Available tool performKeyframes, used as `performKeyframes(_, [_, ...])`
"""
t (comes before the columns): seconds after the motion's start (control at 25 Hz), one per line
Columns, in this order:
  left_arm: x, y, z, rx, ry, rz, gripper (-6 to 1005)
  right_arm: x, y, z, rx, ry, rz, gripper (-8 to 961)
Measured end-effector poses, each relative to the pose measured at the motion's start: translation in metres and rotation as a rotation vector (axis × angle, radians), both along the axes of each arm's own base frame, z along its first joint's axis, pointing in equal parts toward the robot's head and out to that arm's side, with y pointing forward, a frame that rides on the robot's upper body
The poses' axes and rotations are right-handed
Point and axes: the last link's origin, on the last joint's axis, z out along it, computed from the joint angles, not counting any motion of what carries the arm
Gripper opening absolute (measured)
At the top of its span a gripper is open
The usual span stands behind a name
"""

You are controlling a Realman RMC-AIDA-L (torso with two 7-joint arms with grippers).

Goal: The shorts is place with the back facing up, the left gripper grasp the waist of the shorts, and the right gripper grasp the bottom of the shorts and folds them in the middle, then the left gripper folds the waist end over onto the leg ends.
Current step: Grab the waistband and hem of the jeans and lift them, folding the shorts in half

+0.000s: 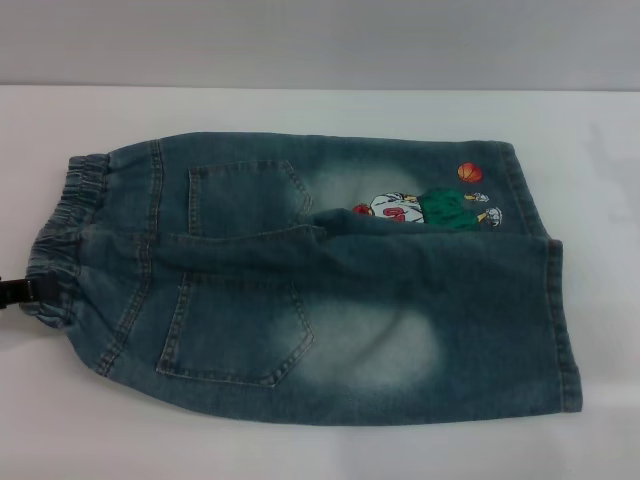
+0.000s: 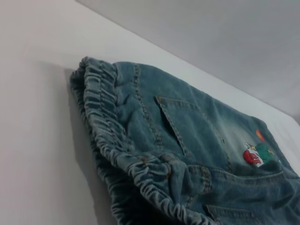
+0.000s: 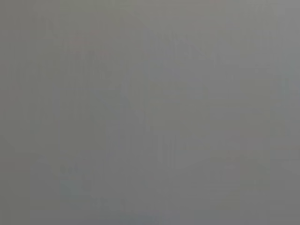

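The left gripper shows only as a black tip at the table's left edge, touching the waist of the shorts; whether its jaws are wide or narrow cannot be told. One pair of shorts lies spread flat, two back pockets up, leg ends to the right. The right gripper is out of sight.

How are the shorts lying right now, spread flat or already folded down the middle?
Spread flat. The shorts have one leg lapped slightly over the other, both back pockets up, the waist at the robot's left, where the left gripper sits.
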Motion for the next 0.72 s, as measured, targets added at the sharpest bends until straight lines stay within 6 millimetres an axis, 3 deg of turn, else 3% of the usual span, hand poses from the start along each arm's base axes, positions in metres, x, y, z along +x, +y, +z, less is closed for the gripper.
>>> performKeyframes(0.16, [0.001, 0.002, -0.001, 0.004, 0.005, -0.01, 58, -0.014, 0.012, 0.007, -0.099, 0.116, 0.114, 709])
performKeyframes(0.36, [0.004, 0.003, -0.003, 0.009, 0.004, -0.023, 48, -0.058, 0.024, 0.018, -0.484, 0.207, 0.425, 711])
performKeyframes(0.4, [0.004, 0.004, -0.003, 0.013, 0.006, -0.029, 49, -0.081, 0.025, 0.02, -0.693, 0.148, 0.548, 711])
performKeyframes(0.44, [0.005, 0.004, -0.004, 0.016, 0.008, -0.034, 49, -0.081, 0.025, 0.02, -0.693, 0.148, 0.548, 711])
performKeyframes(0.6, [0.006, 0.004, -0.004, 0.027, 0.011, -0.047, 52, -0.113, 0.006, 0.02, -1.119, -0.089, 0.765, 712])
performKeyframes(0.72, [0.006, 0.005, -0.002, 0.047, 0.013, -0.056, 53, -0.111, -0.015, 0.024, -1.405, -0.29, 0.837, 711])
